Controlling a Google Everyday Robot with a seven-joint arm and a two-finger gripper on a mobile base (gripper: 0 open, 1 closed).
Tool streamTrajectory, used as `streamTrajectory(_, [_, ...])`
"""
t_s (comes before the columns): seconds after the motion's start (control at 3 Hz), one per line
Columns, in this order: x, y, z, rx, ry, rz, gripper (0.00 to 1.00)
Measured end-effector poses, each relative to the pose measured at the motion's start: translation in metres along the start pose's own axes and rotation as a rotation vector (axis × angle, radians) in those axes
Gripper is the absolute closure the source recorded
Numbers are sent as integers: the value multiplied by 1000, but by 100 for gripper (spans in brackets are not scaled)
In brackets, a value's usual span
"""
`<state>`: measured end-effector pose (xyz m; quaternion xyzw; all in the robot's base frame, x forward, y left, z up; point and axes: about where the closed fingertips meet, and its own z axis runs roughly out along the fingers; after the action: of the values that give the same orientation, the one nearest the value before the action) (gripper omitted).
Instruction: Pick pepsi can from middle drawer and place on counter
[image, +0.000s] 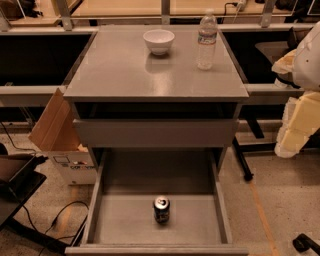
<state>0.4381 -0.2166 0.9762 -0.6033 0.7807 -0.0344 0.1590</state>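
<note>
Your gripper (292, 134) hangs at the right edge of the view, a pale, blocky shape at the end of the white arm (307, 60), beside the cabinet and outside its right wall. Whether it is wide or narrow you cannot tell from this angle.

Down and to the left of the gripper, well apart from it, the pepsi can (161, 209) stands upright on the flat grey floor of the middle drawer (120, 222). That drawer is pulled fully out toward you. The can sits about midway between the side walls and nearer the front lip than the back, with its silver top and pull tab facing up. It touches neither wall.

Left of the gripper at about its own height, the upper drawer (155, 132) shows only its plain closed front panel.

Up and to the left of the gripper lies the counter (115, 75), grey and slightly glossy. On it, the clear water bottle (206, 41) stands upright toward the right side, about midway front to back, the closer of the two items to the gripper. A white bowl (159, 41) sits further left, near the back edge, apart from the bottle.

Far to the left of the gripper, beyond the cabinet, a cardboard box (57, 132) rests on the speckled floor (280, 200).
</note>
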Motion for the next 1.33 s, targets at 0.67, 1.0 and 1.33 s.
streamTrajectory(0.67, [3,1,18,1,-79,9,0])
streamTrajectory(1.0, [14,4,58,-9,-245,14,0])
streamTrajectory(1.33, [27,1,112,-5,-451,44,0])
